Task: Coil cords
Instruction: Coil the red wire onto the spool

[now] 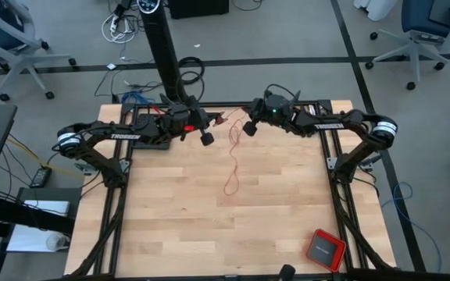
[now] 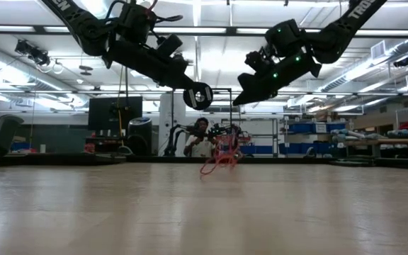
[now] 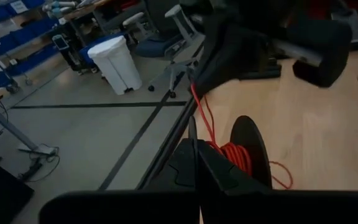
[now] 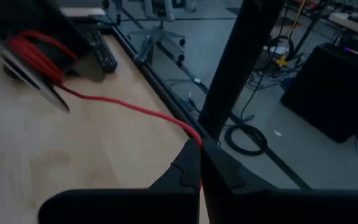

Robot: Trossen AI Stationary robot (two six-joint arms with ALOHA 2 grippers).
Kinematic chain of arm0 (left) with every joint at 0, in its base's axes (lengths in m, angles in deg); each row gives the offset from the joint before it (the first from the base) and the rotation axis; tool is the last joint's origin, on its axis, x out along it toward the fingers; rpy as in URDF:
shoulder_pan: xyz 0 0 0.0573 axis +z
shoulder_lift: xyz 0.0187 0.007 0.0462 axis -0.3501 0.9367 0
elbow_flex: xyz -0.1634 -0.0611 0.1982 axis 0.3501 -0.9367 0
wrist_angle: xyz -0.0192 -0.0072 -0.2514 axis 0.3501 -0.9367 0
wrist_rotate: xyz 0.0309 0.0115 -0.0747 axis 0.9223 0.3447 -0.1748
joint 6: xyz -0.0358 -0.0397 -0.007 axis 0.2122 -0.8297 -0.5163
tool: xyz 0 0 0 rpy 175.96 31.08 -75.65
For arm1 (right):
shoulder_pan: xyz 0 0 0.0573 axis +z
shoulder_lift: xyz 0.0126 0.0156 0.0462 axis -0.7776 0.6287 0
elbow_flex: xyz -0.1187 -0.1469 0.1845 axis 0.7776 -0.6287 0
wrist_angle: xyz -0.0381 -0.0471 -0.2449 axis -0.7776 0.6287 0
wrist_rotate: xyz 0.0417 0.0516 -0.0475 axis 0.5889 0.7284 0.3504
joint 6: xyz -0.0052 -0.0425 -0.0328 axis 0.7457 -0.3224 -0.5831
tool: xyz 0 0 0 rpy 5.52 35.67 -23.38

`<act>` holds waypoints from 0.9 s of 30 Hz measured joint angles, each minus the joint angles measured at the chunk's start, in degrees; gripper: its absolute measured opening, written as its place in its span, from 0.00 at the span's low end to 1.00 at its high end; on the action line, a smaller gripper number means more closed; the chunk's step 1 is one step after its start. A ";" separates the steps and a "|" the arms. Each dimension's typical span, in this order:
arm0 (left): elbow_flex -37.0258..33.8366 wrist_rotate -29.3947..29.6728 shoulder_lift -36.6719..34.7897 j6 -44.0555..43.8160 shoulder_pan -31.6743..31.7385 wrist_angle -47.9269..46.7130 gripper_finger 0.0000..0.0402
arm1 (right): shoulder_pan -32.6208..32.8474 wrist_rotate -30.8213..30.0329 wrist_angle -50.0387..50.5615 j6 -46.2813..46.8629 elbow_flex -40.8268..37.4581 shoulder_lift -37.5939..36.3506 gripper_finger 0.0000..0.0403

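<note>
High view: both end effectors, left [image 1: 206,138] and right [image 1: 249,129], pinch the red cord [image 1: 233,160] aloft mid-winding; next, another wrap onto the left's bundle.

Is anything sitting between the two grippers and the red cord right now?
Nothing visible is in the way. The right gripper is shut on the red cord, and the left gripper is shut with coiled turns of it right at its fingers. The rest hangs in loose loops to the bare table.
</note>
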 joint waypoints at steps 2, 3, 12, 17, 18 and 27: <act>0.00 -0.01 0.00 0.07 0.00 -0.08 0.00 | 0.25 -0.10 -0.10 0.00 0.00 -0.58 0.00; 0.00 0.01 0.00 0.09 0.00 -0.11 0.00 | 0.41 -0.37 0.03 0.00 0.00 -0.87 0.00; 0.02 2.13 0.00 3.92 0.00 -2.14 0.00 | 2.65 -2.49 -0.71 -0.96 0.00 -3.47 0.00; 0.09 3.27 0.00 3.96 0.00 -2.35 0.00 | 5.43 -2.54 -5.12 -0.57 0.00 -3.59 0.00; 0.09 3.29 0.00 3.96 0.00 -2.28 0.00 | 6.14 -2.54 -6.36 -0.57 0.00 -3.53 0.00; 0.09 3.40 -0.02 3.41 -0.04 -1.64 0.00 | 9.42 -2.51 -9.53 -0.63 0.00 -3.50 0.00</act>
